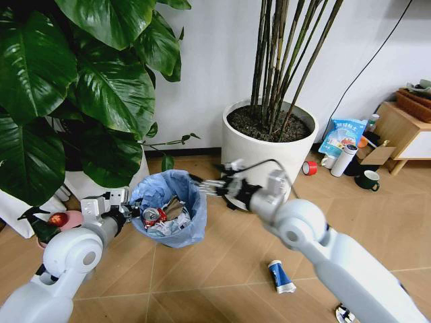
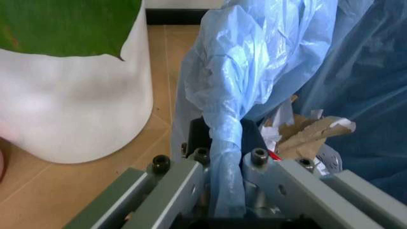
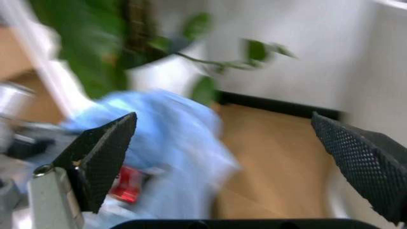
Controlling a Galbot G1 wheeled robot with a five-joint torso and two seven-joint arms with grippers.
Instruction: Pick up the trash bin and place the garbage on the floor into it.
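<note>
Head view, left hand [image 1: 135, 212] clamping trash bin [image 1: 192, 232] rim

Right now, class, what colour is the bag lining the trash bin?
Light blue. The bag in the trash bin shows best in the head view.

The trash bin [image 1: 170, 208] wears a thin, crinkly blue plastic bag that shines a little. Torn brown cardboard and crumpled white paper [image 2: 304, 135] look dull and rough. The left gripper [image 2: 224, 164] has smooth grey metal bars with black bolts. The right gripper [image 3: 232, 164] has black, bumpy pads. The floor [image 1: 222, 262] looks like smooth wood.
</note>
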